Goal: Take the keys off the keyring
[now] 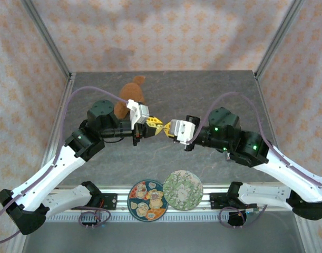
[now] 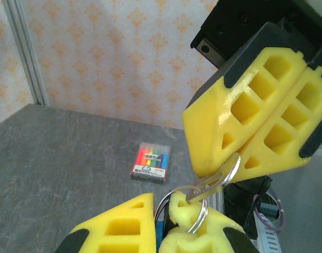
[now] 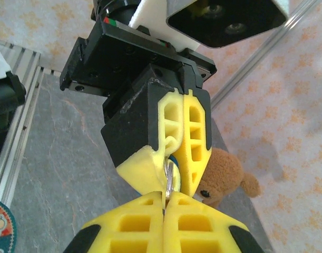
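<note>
Yellow fingers (image 2: pixel 116 229) of the left gripper (image 2: pixel 162 211) are seen closest in the left wrist view, at the bottom edge. They are drawn together on the silver keyring (image 2: pixel 198 217), whose loops are pinched between the tips. Just above, the right gripper (image 2: pixel 232 158) is met tip to tip; its jaws are pressed shut on a silver key (image 2: pixel 227 174), which is held tilted and is threaded on the keyring. Whether the two pairs of fingers touch cannot be told; they are just beside each other. In the right wrist view the right gripper (image 3: pixel 165 211) is recorded closed at the bottom, the key (image 3: pixel 169 176) is seen edge-on as a thin strip rising from its tips, and the left gripper (image 3: pixel 177 158) is closed above it. From the top view both are noted over the middle of the grey table (image 1: pixel 213 95), left gripper (image 1: pixel 155 123) and right gripper (image 1: pixel 166 132) facing one another; the metal between them is too small to be made out. A brown teddy bear (image 1: pixel 130 95) is noted behind the left arm. A pack of coloured pens (image 2: pixel 150 162) is seen lying flat on the table, well apart from the grippers. At the near edge, between the arm bases, a patterned plate (image 1: pixel 147 201) and a green plate (image 1: pixel 184 188) are found side by side, touching.
</note>
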`<state>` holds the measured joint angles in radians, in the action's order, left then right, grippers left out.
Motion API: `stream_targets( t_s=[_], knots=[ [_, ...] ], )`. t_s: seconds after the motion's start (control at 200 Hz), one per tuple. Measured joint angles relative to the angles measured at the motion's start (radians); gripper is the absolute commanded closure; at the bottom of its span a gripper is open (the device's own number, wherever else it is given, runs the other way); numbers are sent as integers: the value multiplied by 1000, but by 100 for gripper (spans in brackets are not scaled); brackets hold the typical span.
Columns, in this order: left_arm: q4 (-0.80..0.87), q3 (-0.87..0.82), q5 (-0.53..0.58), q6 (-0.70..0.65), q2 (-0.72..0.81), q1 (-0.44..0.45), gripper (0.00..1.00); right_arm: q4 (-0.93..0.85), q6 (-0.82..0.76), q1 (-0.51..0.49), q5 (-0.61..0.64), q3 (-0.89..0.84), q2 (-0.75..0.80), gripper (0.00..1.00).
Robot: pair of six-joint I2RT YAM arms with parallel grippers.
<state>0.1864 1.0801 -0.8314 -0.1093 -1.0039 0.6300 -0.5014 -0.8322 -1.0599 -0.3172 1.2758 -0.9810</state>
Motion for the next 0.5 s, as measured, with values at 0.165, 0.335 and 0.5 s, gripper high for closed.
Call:
stream_targets(
  t_s=[0.165,0.335,0.5],
  knots=[
    [52,10,-1,-20,-5,-10,100,-56,-43,-29,51,47,-43,100],
    [78,18,0,-22,-6,-18,100,-60,-54,-30,54,56,-54,100],
    [15,-8,-10,-2,30,-23,100,92,14,-17,10,-61,23,100]
  ],
)
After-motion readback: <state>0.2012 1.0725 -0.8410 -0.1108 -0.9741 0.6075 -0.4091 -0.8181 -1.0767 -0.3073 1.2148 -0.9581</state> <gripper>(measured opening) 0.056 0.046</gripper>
